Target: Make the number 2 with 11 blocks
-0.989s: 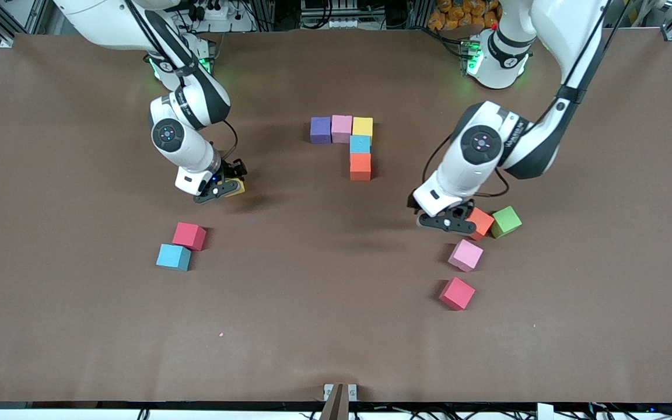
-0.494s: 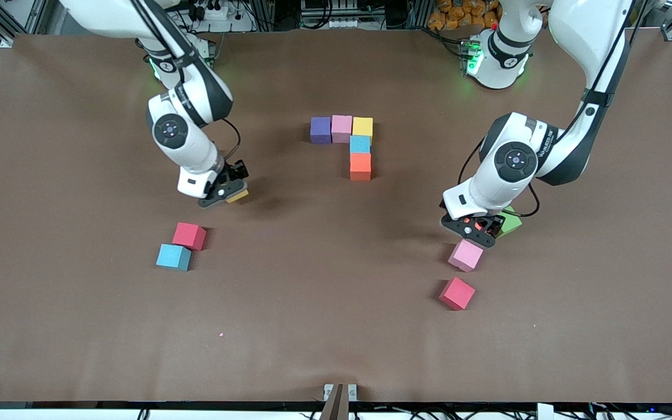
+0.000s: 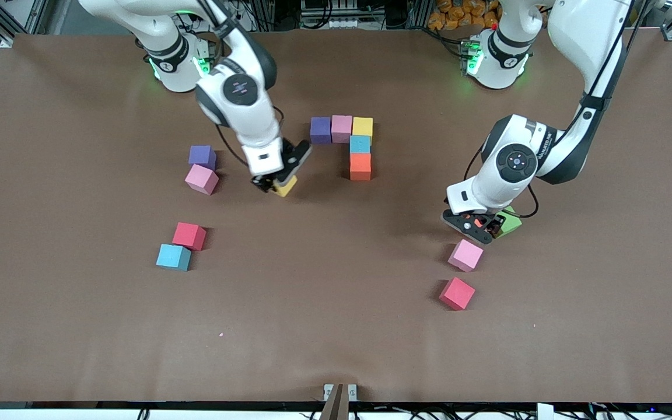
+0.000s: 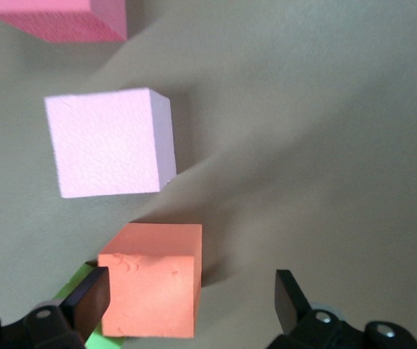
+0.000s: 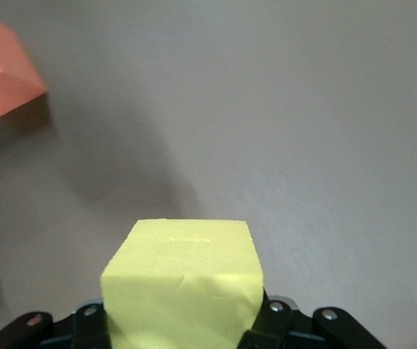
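Observation:
The started number 2 is a row of purple [image 3: 320, 129], pink [image 3: 342, 128] and yellow [image 3: 363, 126] blocks, with light blue [image 3: 360, 144] and orange [image 3: 360, 166] blocks below the yellow one. My right gripper [image 3: 280, 184] is shut on a yellow block [image 5: 183, 287] and holds it above the table beside the orange block. My left gripper [image 4: 190, 302] is open and above a loose orange block [image 4: 153, 287]. It shows in the front view [image 3: 479, 226] at the left arm's end.
A green cube [image 3: 509, 223] touches the loose orange block. Pink [image 3: 465, 255] and red [image 3: 457, 293] blocks lie nearer the camera. At the right arm's end lie purple [image 3: 202, 155], pink [image 3: 202, 178], red [image 3: 189, 235] and blue [image 3: 173, 256] blocks.
My right gripper has carried the yellow block toward the started number 2, uncovering the purple and pink blocks. My left gripper has moved over the loose orange block and lowered toward it.

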You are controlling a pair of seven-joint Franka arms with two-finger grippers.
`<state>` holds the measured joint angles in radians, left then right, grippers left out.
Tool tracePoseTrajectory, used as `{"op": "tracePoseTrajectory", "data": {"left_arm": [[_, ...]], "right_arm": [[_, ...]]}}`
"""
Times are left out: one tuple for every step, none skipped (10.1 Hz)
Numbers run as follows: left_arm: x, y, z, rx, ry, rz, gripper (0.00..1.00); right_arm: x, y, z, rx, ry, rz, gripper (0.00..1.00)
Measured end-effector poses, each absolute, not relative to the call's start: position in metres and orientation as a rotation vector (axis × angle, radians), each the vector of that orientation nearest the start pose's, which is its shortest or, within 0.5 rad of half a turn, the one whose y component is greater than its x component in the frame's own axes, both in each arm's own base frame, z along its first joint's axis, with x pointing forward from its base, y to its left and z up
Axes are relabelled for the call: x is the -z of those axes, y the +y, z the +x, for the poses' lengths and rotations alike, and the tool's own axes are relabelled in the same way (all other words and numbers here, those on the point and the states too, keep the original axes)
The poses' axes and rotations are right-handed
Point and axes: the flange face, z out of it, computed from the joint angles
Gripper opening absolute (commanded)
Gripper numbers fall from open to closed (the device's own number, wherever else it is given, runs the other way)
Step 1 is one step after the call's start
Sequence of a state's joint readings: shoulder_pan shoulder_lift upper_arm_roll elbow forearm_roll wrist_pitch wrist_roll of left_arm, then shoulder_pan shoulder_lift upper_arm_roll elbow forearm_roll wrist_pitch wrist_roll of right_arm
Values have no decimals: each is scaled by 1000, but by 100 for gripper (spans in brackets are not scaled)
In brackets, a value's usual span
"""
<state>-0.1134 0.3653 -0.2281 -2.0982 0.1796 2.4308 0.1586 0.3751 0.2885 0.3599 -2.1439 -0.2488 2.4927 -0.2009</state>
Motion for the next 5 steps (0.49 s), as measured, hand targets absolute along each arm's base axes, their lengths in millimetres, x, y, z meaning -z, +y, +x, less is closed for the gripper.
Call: {"op": "tracePoseTrajectory", "data": {"left_arm": [[-238, -186, 544, -25, 952, -2956, 100], [-233, -179, 544, -26, 956, -2954, 100], [-233, -177, 545, -25, 961, -2951, 100], [-233, -176, 545, -24, 965, -2949, 100], [-233, -176, 545, -25, 967, -2948, 100]], "right_arm": [[-271, 408, 420, 152, -1768, -2641, 40], [-257, 432, 411, 142, -1835, -2590, 40], [-243, 458, 402, 138, -1892, -2547, 40], [-233, 483, 395, 147, -1944, -2513, 39], [-228, 503, 390, 163, -1995, -2470, 39]]}}
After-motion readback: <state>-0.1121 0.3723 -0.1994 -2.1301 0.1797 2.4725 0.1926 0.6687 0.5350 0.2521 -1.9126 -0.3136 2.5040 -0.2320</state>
